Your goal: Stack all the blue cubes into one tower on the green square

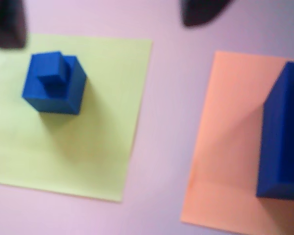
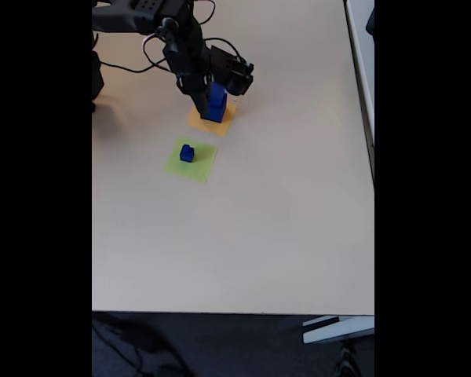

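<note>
In the wrist view the green square [image 1: 73, 142] lies at left, carrying a medium blue cube [image 1: 63, 95] with a small blue cube [image 1: 53, 73] on top of it. A large blue cube [image 1: 283, 137] stands on an orange square [image 1: 225, 161] at the right edge. My gripper [image 1: 105, 17] is open; its two dark fingertips [image 1: 7, 24] show blurred at the top edge, far apart, with nothing between them. In the fixed view the gripper [image 2: 202, 106] hangs just left of the large cube [image 2: 215, 102], behind the green square [image 2: 193, 161] and its little stack [image 2: 187, 152].
The arm [image 2: 180, 39] reaches in from the top left of the pale table [image 2: 259, 236], with cables trailing behind it. The table's front edge borders dark floor.
</note>
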Robot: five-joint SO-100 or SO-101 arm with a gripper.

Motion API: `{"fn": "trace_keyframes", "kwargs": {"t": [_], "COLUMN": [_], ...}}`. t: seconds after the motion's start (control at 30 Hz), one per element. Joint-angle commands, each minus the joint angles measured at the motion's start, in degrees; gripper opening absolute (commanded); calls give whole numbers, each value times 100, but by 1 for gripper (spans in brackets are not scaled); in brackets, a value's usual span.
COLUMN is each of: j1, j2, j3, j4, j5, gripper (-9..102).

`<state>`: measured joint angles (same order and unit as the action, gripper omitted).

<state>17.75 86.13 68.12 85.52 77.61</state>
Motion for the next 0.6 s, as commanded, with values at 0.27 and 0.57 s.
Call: {"fn": "trace_keyframes", "kwargs": {"t": [0.27,0.57], "j1": [-1512,-1837], "j2": [-9,-272], "j3": [-562,53], "j4": [-422,-896], "j5": [2197,2593], "gripper": [23,26]}}
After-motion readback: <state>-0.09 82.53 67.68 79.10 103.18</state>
